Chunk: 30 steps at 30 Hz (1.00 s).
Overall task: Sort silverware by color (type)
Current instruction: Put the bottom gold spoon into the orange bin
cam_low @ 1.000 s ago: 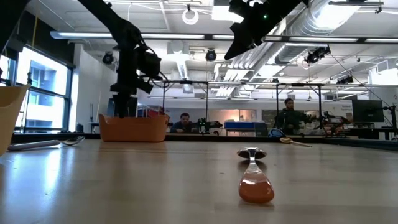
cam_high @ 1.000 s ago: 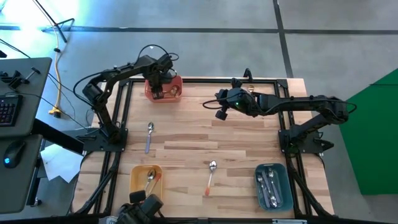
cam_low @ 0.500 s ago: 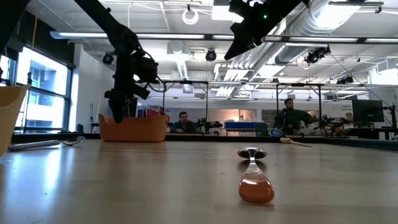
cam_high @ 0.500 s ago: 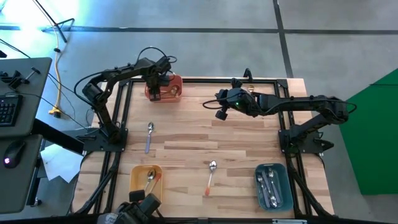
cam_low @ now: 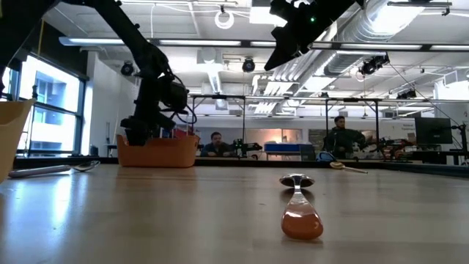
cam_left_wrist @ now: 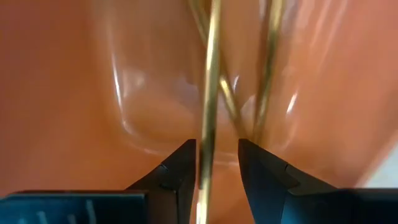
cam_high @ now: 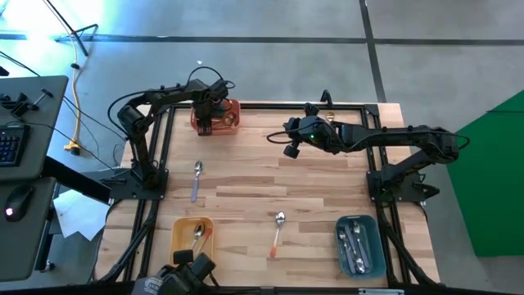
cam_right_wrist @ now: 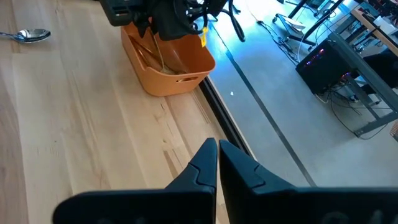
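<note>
So the left gripper [cam_left_wrist: 214,163] is down inside the orange-red rectangular plastic bin [cam_high: 230,119], fingers parted around a thin gold-coloured spoon handle [cam_left_wrist: 209,93] (more gold ones beside it). Right gripper [cam_right_wrist: 217,155], pinched closed and empty, hovers near that bin.

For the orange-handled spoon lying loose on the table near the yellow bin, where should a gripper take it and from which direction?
Probably the thin neck of the orange-handled spoon, between bowl and handle, coming straight down from above. It lies flat on the bare table, bowl toward the far edge and handle toward the near edge, with nothing touching it. Fingers set across the shaft would close on its narrowest part; the low view shows the wider handle end resting flat.
</note>
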{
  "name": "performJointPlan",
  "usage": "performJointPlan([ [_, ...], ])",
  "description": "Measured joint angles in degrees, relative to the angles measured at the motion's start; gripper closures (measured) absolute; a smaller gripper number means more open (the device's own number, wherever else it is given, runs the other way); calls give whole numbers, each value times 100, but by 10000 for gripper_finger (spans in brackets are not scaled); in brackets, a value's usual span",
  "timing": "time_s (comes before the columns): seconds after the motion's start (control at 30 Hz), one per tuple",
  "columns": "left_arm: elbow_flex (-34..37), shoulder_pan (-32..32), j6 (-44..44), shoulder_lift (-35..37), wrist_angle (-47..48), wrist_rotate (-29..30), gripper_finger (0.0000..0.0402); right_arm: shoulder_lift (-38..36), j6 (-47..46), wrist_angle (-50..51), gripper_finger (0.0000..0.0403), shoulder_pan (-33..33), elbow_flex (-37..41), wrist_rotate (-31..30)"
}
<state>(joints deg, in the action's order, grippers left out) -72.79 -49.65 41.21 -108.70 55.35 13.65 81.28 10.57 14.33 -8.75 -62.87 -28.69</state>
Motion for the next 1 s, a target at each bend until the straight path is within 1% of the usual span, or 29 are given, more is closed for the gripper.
performJointPlan([
  [0.13,0,3,66,-24,-4,218,315,0,0,0,403,-1,0,0],
  [0.3,0,17,146,-18,4,276,377,0,-1,0,403,0,0,0],
  [0.37,0,22,161,-15,3,343,391,0,0,0,403,-1,0,0],
  [0.57,0,22,213,131,35,367,392,0,3,0,403,0,-1,0],
  [0.77,-1,20,214,588,52,351,395,0,42,0,403,0,-1,0],
  [0.83,-2,20,214,764,75,246,396,0,42,0,403,1,0,0],
  [1.0,-2,-11,181,1160,11,-255,396,0,42,0,403,2,0,0],
])
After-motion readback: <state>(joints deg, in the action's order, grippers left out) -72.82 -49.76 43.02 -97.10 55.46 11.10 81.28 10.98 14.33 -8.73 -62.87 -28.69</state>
